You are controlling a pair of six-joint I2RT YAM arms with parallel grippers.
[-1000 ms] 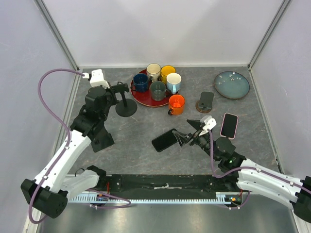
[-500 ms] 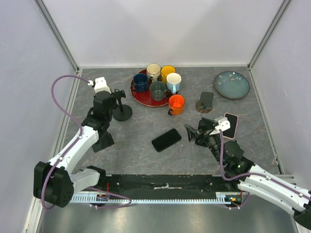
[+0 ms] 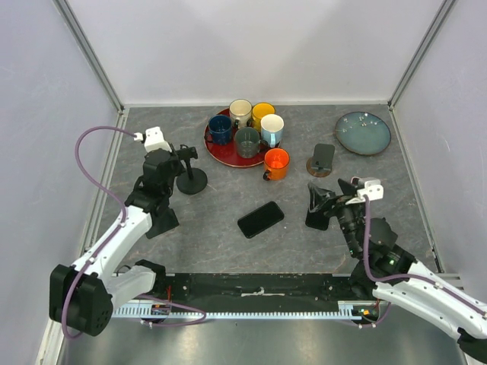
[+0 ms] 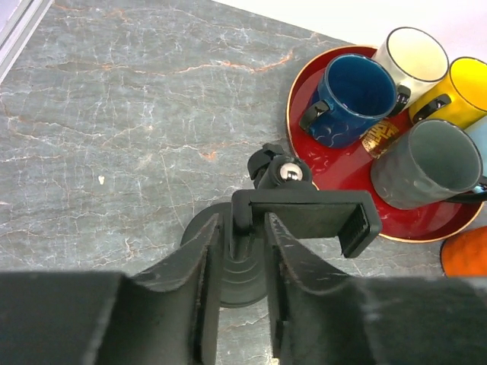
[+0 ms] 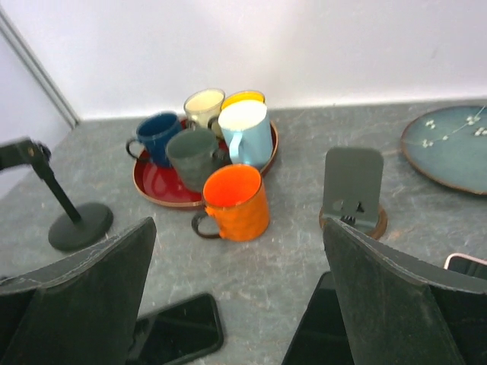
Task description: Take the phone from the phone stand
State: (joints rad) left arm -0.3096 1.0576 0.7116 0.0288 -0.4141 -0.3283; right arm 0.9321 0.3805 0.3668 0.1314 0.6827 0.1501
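The black phone [image 3: 261, 219] lies flat on the table, off the stand; it shows at the bottom left of the right wrist view [image 5: 179, 331]. The black phone stand [image 3: 190, 181] stands upright with its clamp [image 4: 304, 217] empty. My left gripper [image 3: 176, 157] is opening at the stand's stem [image 4: 243, 228]. My right gripper [image 3: 318, 205] is open and empty [image 5: 237, 228], to the right of the black phone and apart from it.
A red tray [image 3: 215, 152] holds several mugs; an orange mug [image 3: 276, 162] stands beside it. A grey stand on a round wooden base [image 3: 323, 160] is behind my right gripper. A blue-green plate [image 3: 363, 132] is at the far right. A pink-cased phone's corner [image 5: 464, 262] lies under my right wrist.
My right gripper drew back from the black phone to the right; the phone stays flat on the table. My left gripper and the stand shifted slightly nearer.
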